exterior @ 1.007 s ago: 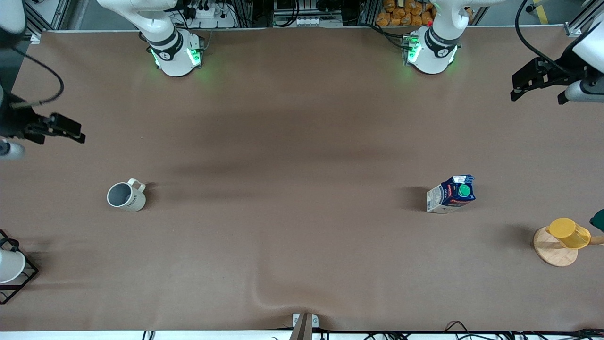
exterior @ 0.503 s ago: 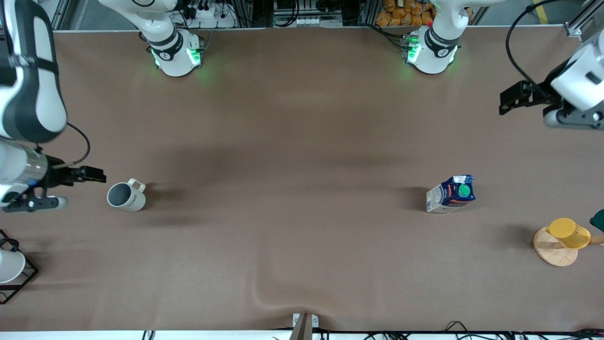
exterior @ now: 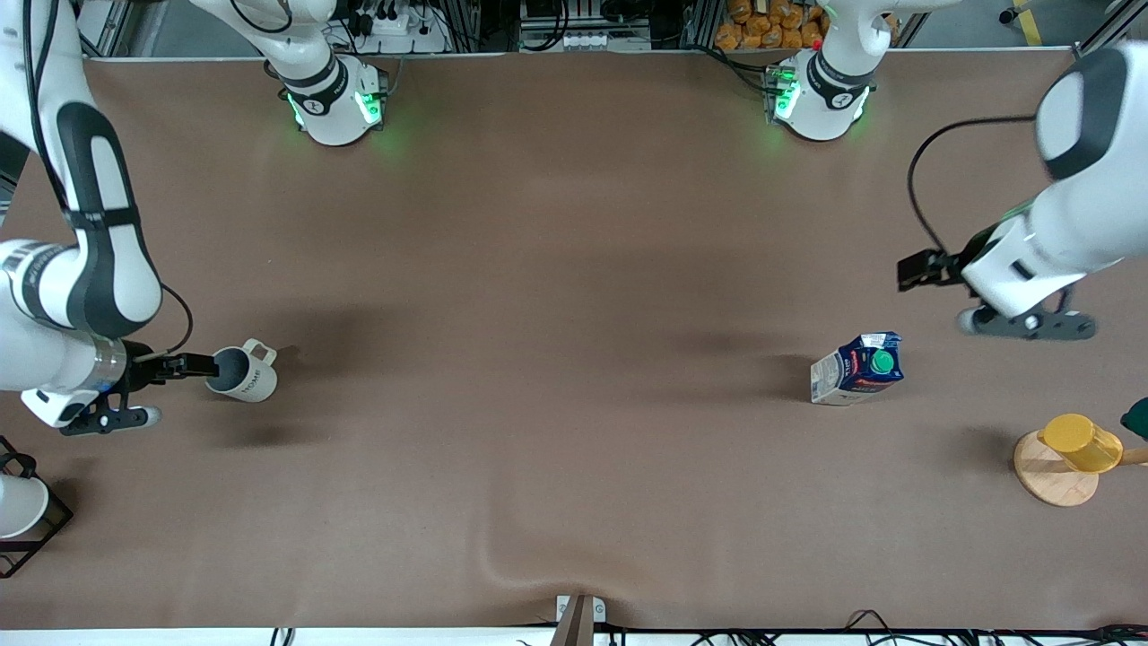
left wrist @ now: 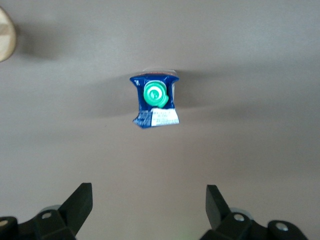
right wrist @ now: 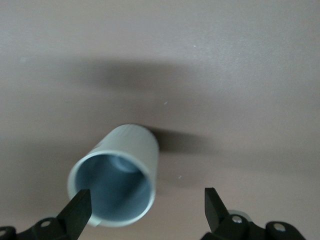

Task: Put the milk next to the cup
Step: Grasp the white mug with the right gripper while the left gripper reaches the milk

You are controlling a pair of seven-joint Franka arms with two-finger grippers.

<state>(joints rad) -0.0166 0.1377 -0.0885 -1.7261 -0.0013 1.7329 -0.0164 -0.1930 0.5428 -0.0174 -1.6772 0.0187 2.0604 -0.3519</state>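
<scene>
Brown table covering (exterior: pixel 574 269), creased near front edge; even light.

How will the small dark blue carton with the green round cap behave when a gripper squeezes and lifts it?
The small dark blue carton with the green round cap stands upright on a narrow base, so a sideways push may tip it. Its walls look like thin board and may dent. The open left gripper hangs above it.

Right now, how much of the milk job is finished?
Nothing is placed yet: the dark blue milk carton with green cap stands apart from the beige ceramic mug. In hand: the open left claw nears the carton; the open right claw is at the mug. Grasping, carrying and placing remain.
</scene>
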